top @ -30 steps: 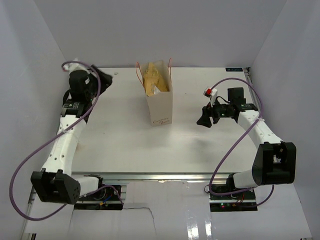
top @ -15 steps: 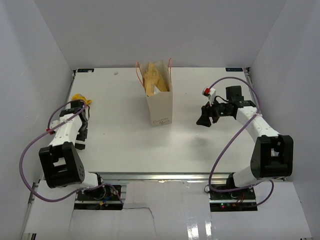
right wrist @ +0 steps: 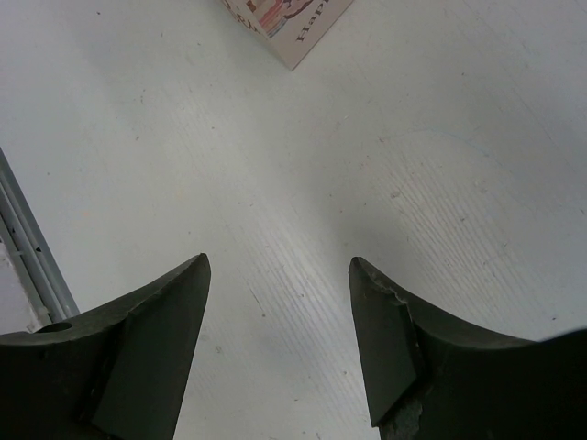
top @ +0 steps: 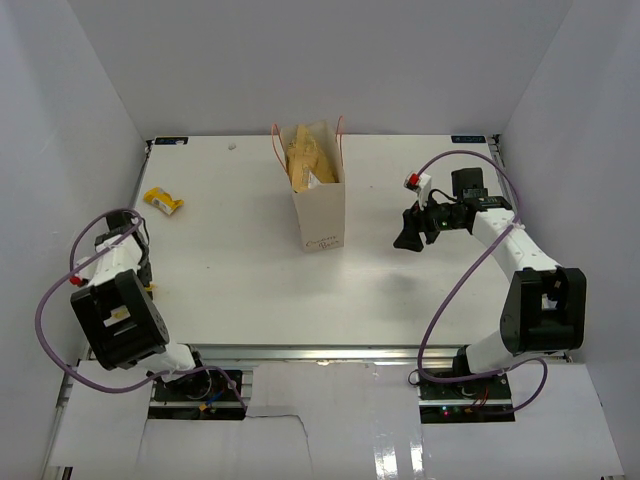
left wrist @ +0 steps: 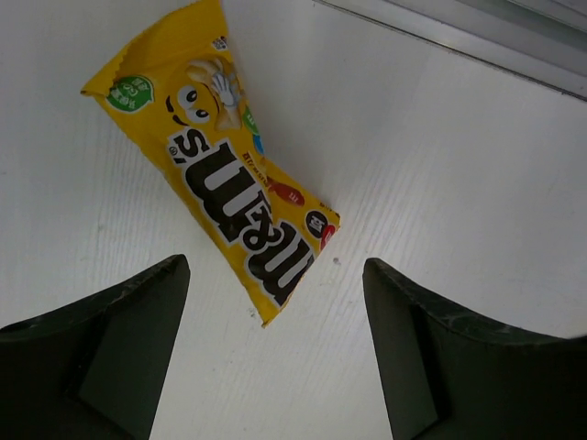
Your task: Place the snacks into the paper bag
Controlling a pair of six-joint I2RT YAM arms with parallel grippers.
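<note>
1. So, the paper bag [top: 322, 215] stands upright on the table [top: 240, 280], out toward the far edge. Its red-orange cord handles are up and there's small writing low on its front.
2. The big crinkled brown-gold pouch [top: 305, 160] is inside the bag, with its top poking out of the open mouth.
3. A yellow M&M's packet [left wrist: 234, 197] lies flat on the table well to the left of the bag, over by the left wall, and nothing's touching it.
4. The left gripper [left wrist: 273, 293] has its fingers spread wide and nothing clamped. It's far left of the bag and closer to the arm bases than the packet is. In its wrist view a second packet's near end shows in the gap between the fingers, lying on the table clear of both.
5. The right gripper [top: 408, 238] is right of the bag, near it but apart, about level with the bag's lower front. Its jaws are apart too, with just bare table between them. Its wrist view catches a bottom corner of the bag at the top edge.
</note>
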